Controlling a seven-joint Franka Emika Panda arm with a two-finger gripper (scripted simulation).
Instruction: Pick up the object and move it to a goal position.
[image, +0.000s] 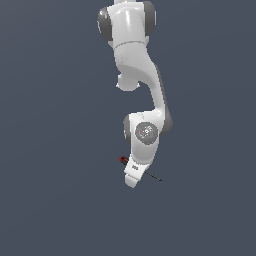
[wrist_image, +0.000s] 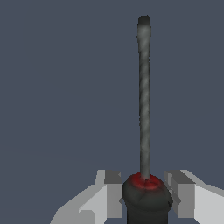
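The screwdriver (wrist_image: 144, 109) has a red-and-black handle (wrist_image: 146, 199) and a thin dark shaft pointing away from the wrist camera. My gripper (wrist_image: 144, 186) straddles the handle, with one finger (wrist_image: 113, 192) on one side and the other finger (wrist_image: 183, 194) on the opposite side. Both pads press against the handle. In the exterior view the white hand (image: 134, 172) covers the middle of the screwdriver. Only the red handle end (image: 122, 160) and the shaft (image: 153, 176) stick out to either side.
The white arm (image: 132, 45) reaches down from the top of the exterior view. The ground (image: 50, 200) around it is a plain dark grey-blue surface. No other object shows.
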